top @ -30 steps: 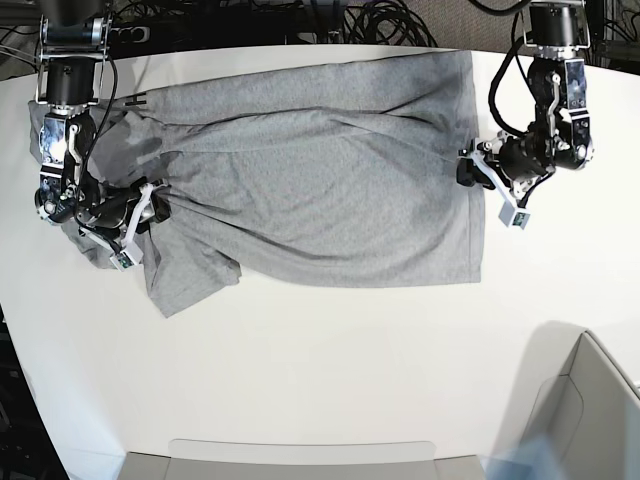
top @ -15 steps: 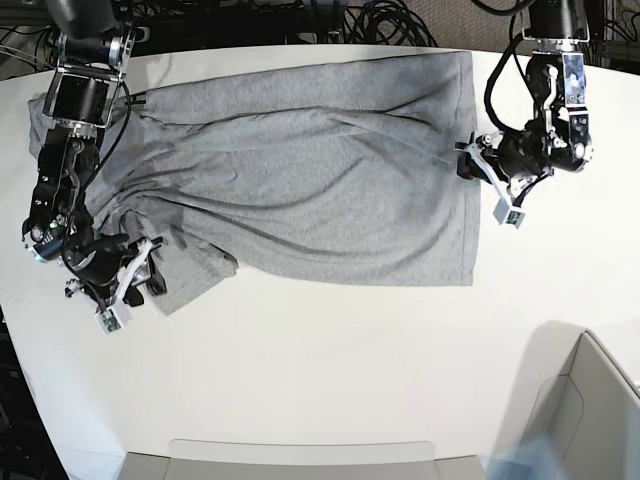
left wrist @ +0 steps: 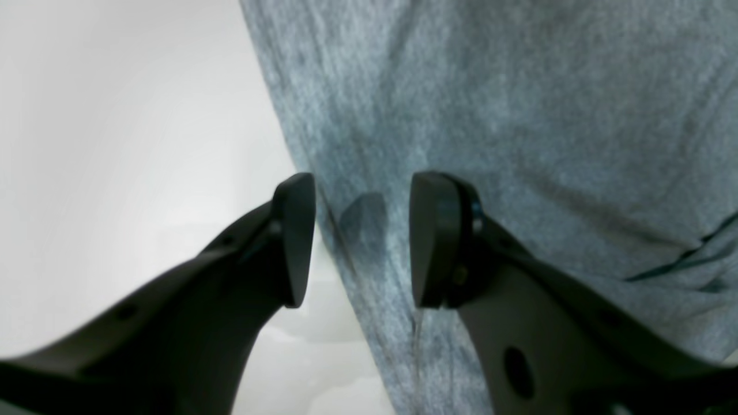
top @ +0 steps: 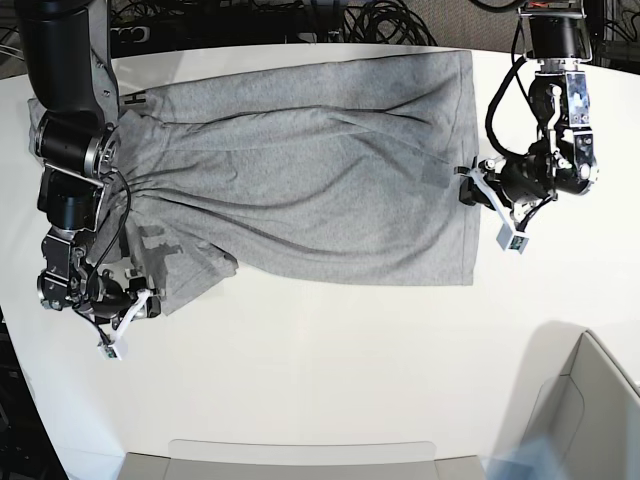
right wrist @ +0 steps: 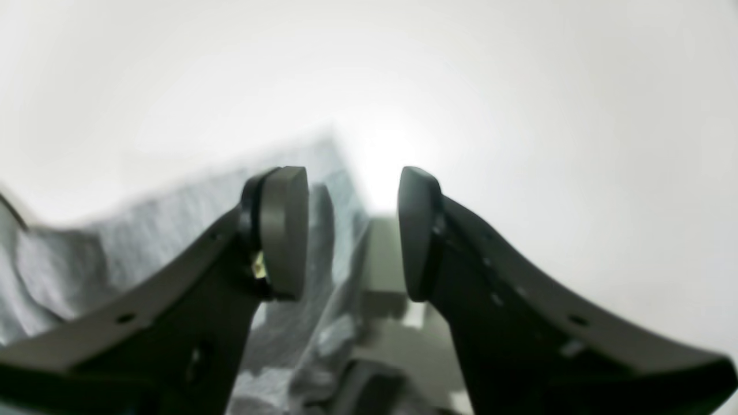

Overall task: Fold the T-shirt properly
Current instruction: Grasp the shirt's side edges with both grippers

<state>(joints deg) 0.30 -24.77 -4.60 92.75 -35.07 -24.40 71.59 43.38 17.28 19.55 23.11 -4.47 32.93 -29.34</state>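
Observation:
The heather-grey T-shirt (top: pixel 320 180) lies spread on the white table (top: pixel 330 350), plain side up, with long creases across it. My left gripper (top: pixel 468 187) sits at the shirt's right edge. In the left wrist view that gripper (left wrist: pixel 357 242) is open, and the shirt's edge (left wrist: pixel 369 271) runs flat between its fingers. My right gripper (top: pixel 145 300) is low at the tip of the lower-left sleeve. In the right wrist view that gripper (right wrist: pixel 351 230) is open, with the sleeve corner (right wrist: pixel 173 230) by its left finger and bare table ahead.
A pale box (top: pixel 590 410) stands at the front right corner. A flat light tray (top: pixel 300 460) lies along the front edge. Dark cables (top: pixel 350 20) hang behind the table's far edge.
My right gripper has travelled down along the sleeve toward the table's front, off the bunched cloth, to the sleeve's tip. The left gripper has shifted slightly lower along the shirt's edge.

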